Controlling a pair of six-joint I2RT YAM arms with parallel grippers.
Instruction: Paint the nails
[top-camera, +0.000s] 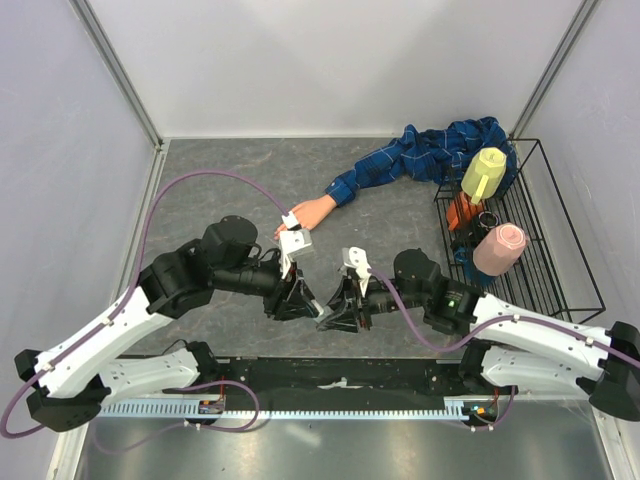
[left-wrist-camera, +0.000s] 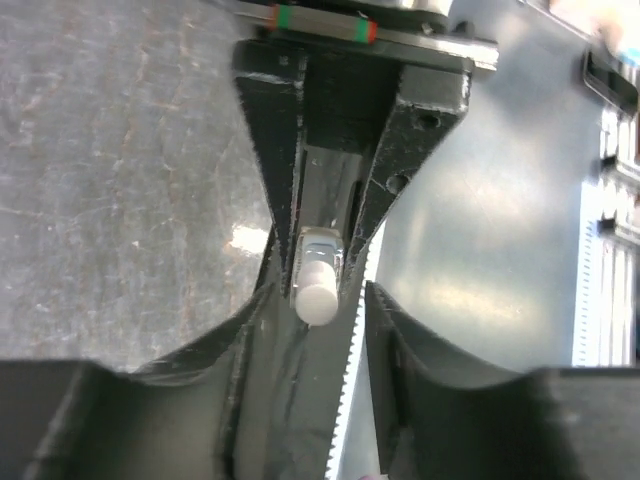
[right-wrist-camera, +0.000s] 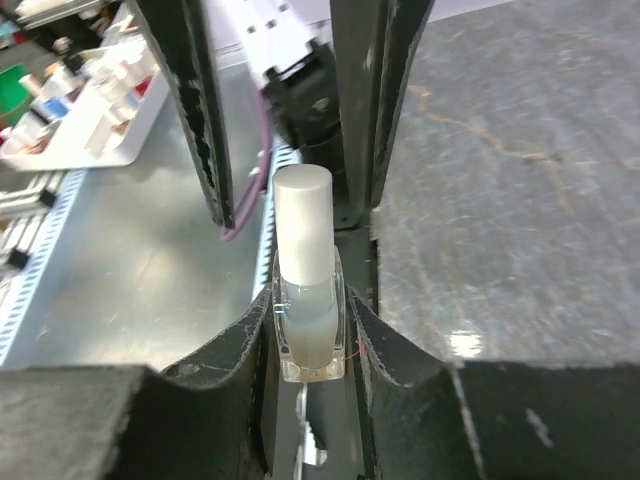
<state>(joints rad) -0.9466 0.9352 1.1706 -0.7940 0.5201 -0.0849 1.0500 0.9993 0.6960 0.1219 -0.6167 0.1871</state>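
A peach mannequin hand (top-camera: 314, 209) sticks out of a blue plaid sleeve (top-camera: 400, 165) at mid table; its nails are too small to make out, and the left wrist's white camera partly covers the fingertips. Both grippers meet tip to tip near the front edge. My right gripper (right-wrist-camera: 308, 335) (top-camera: 336, 313) is shut on a small clear bottle (right-wrist-camera: 308, 325), whose white cap (right-wrist-camera: 303, 220) (left-wrist-camera: 315, 290) points at the left gripper. My left gripper (left-wrist-camera: 320, 295) (top-camera: 316, 309) stands open, its fingers (right-wrist-camera: 195, 110) on either side of the cap with a gap.
A black wire basket (top-camera: 560, 215) at the right holds a yellow mug (top-camera: 484, 172), a pink object (top-camera: 498, 250) and an orange item (top-camera: 461, 212). Purple cables (top-camera: 190, 180) loop over the arms. Grey walls close the back and sides.
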